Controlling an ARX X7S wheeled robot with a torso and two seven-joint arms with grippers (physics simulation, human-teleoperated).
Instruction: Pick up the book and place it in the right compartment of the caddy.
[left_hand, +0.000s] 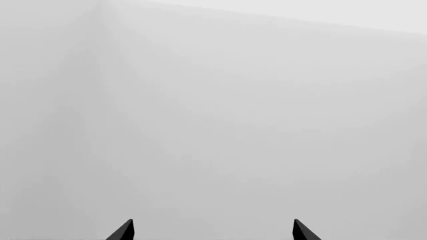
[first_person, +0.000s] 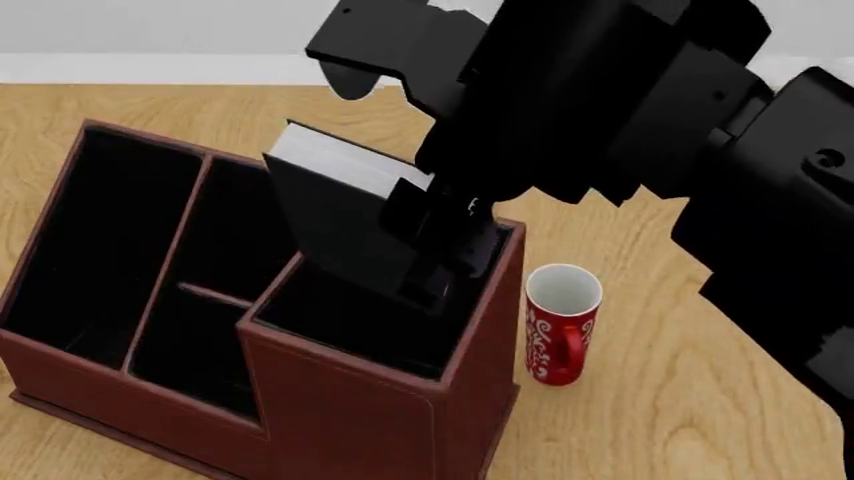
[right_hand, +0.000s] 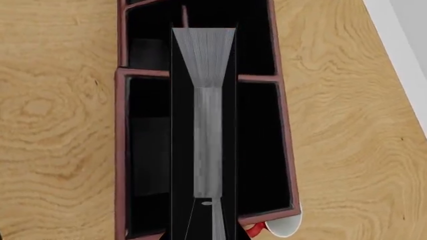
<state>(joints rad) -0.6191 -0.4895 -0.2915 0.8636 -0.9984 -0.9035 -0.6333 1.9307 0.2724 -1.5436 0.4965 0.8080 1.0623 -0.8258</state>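
The black hardcover book with white page edges is tilted, and its lower end is above the right compartment of the reddish-brown caddy. My right gripper is shut on the book at its right side, above that compartment. In the right wrist view the book runs straight out from the gripper over the compartment of the caddy. My left gripper is open and empty, facing a plain grey wall; it does not show in the head view.
A red mug with white pattern stands on the wooden table just right of the caddy; it also shows in the right wrist view. The caddy's narrow long section and two small middle sections lie to the left.
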